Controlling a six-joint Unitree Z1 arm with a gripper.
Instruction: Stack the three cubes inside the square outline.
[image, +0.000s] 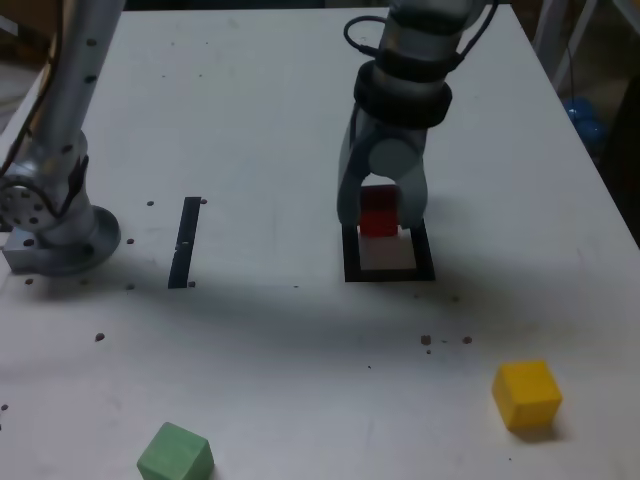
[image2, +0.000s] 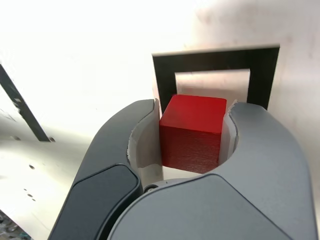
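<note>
claw (image2: 192, 135) gripping red cube (image2: 192, 132) | over square outline (image2: 265, 65), far edge | advice: centre on cream, lower flat, then release

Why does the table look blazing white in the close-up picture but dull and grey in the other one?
In the wrist view the table is overexposed, its surface washed out, while the red cube and the gripper stay sharp. The exterior view is dimmer and softer: the arm throws a broad shadow over the table near the square outline, and the yellow cube and green cube look slightly blurred.
</note>
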